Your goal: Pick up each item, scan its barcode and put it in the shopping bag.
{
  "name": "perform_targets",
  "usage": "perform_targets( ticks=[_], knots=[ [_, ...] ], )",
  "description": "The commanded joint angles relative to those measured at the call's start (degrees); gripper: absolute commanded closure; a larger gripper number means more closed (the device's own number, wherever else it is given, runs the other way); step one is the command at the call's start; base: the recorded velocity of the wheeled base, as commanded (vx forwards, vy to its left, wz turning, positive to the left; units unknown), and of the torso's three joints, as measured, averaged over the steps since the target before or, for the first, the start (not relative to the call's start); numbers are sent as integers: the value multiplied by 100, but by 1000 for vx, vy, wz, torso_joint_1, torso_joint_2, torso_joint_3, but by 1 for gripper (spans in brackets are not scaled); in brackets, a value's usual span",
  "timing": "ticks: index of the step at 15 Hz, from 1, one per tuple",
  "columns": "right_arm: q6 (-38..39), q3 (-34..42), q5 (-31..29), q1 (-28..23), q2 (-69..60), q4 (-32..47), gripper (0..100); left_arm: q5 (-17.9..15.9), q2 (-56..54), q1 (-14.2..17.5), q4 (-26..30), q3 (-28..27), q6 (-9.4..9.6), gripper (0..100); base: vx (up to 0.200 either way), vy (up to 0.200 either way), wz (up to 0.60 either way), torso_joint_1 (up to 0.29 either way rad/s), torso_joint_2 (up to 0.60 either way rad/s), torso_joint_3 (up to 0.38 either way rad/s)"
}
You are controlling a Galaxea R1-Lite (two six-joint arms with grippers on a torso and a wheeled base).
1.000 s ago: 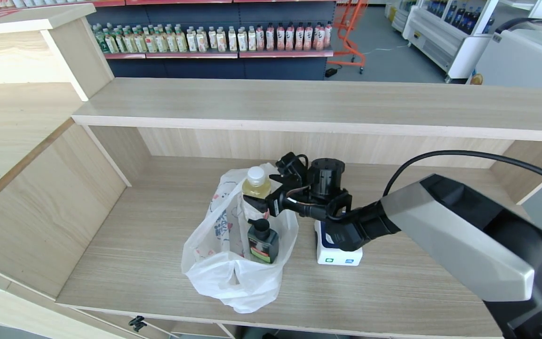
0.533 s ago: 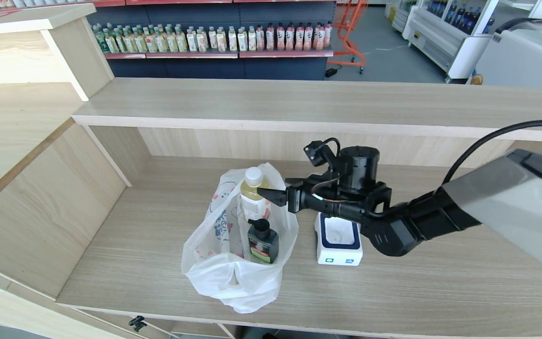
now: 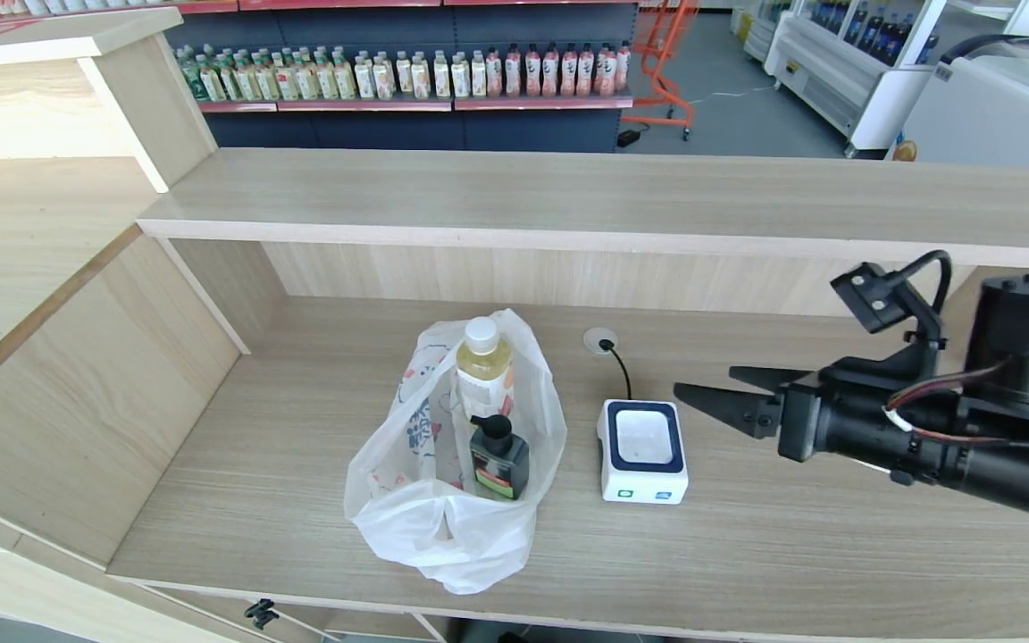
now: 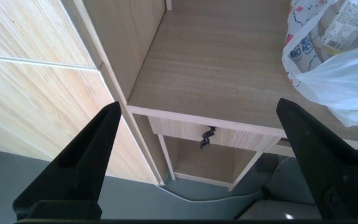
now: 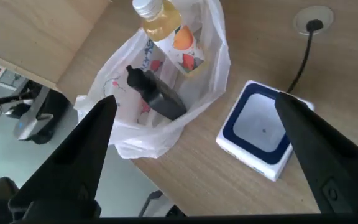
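Left of right end effector [image 3: 703, 381], bottle [image 3: 484, 364] in bag [image 3: 398, 511].

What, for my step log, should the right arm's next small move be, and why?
Probably keep drawing the right gripper back to the right, away from the bag, jaws open and empty: the tea bottle and the dark pump bottle both stand in the shopping bag, and only the scanner stands beside it.

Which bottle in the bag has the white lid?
The taller bottle of yellow drink, at the far side of the shopping bag. The shorter dark bottle in front of it has a black pump top instead.
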Motion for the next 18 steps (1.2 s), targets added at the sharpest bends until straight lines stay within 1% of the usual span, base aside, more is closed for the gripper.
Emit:
perform_targets(
  ticks=[1, 2, 3, 4, 5, 7, 8, 10, 17, 18],
  knots=[
    [-776, 1382, -674, -1259, -3276, 2373, 0, 3, -2, 0, 0, 0, -1, 0, 0, 0, 0, 0, 0, 0],
    [-776, 1892, -1183, -1470, -5025, 3410, 0, 3, -2, 0, 0, 0, -1, 0, 0, 0, 0, 0, 0, 0],
    [-802, 2156, -1377, -1795, -5807, 3673, 0, 3, 6, 0, 0, 0, -1, 0, 0, 0, 0, 0, 0, 0],
    [-811, 2393, -1614, -2041, -6308, 3673, 0, 3, -2, 0, 0, 0, -1, 0, 0, 0, 0, 0, 0, 0],
    [-802, 2569, -1790, -2129, -6730, 3673, 0, 3, 6, 0, 0, 0, -1, 0, 0, 0, 0, 0, 0, 0],
    [-794, 3316, -1843, -2155, -7793, 3621, 0, 3, -2, 0, 0, 0, -1, 0, 0, 0, 0, 0, 0, 0],
    [-723, 3351, -1930, -2182, -8242, 3726, 0, 3, -2, 0, 0, 0, -1, 0, 0, 0, 0, 0, 0, 0],
    [-706, 3351, -1939, -2155, -8479, 3805, 0, 3, -2, 0, 0, 0, -1, 0, 0, 0, 0, 0, 0, 0],
    [-732, 3351, -1930, -2173, -8505, 3832, 0, 3, -2, 0, 0, 0, -1, 0, 0, 0, 0, 0, 0, 0],
    [-794, 3351, -1930, -2173, -8505, 3840, 100, 3, -2, 0, 0, 0, -1, 0, 0, 0, 0, 0, 0, 0]
  ],
)
